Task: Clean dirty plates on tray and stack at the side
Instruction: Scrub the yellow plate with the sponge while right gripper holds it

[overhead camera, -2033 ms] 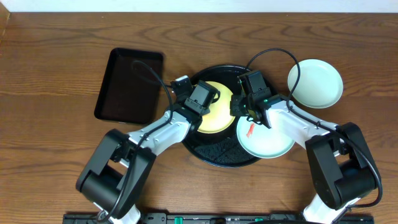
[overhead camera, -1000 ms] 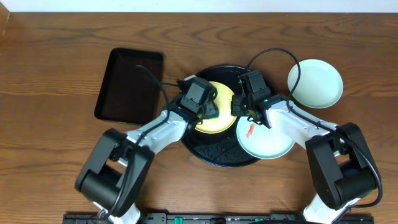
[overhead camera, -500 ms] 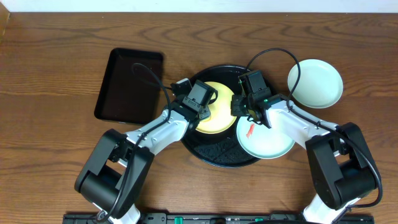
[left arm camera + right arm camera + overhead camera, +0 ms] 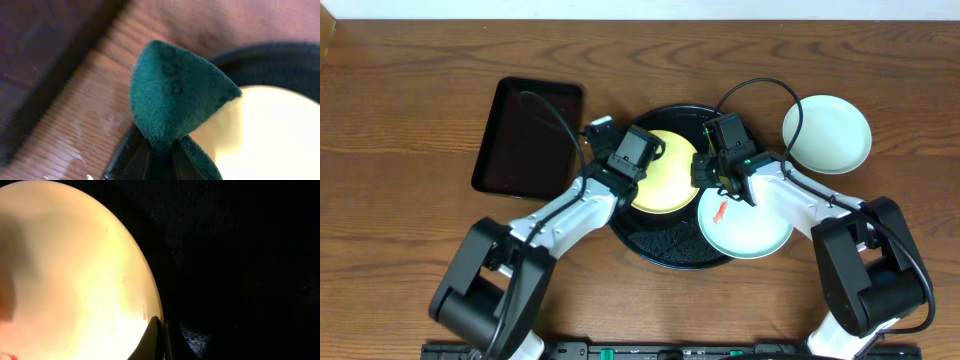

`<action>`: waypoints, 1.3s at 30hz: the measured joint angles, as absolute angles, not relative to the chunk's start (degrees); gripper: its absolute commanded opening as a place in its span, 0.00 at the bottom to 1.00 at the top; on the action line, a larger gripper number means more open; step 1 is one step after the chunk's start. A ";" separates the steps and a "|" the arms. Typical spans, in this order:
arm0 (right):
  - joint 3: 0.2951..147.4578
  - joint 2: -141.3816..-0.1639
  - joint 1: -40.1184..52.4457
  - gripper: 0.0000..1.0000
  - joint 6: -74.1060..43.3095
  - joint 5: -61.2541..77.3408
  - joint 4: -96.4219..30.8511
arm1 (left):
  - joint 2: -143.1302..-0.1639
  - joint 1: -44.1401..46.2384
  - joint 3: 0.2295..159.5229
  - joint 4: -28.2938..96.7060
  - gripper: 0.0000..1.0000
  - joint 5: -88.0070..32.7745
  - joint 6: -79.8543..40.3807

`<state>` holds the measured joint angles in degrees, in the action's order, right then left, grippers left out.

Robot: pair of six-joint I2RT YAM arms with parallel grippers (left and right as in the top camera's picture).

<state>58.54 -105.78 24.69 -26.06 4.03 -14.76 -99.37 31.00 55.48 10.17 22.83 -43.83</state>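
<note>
left gripper [image 4: 160, 159] clamped on green cloth [image 4: 175, 90] | right gripper [image 4: 157, 335] pinching yellow plate [image 4: 75, 280] rim on tray [image 4: 240, 255] | I judge plate stiff, light, slick; grip the rim

Two arms, overhead view.
Left arm [image 4: 565, 208] and right arm [image 4: 802, 196]: white links, black joints and fingers [image 4: 138, 160], looping black cables [image 4: 760, 84].
</note>
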 measured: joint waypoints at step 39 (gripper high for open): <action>58.61 -105.73 24.69 0.01 -26.09 3.53 -15.33 | -105.65 27.29 55.29 -0.25 0.08 3.29 -29.12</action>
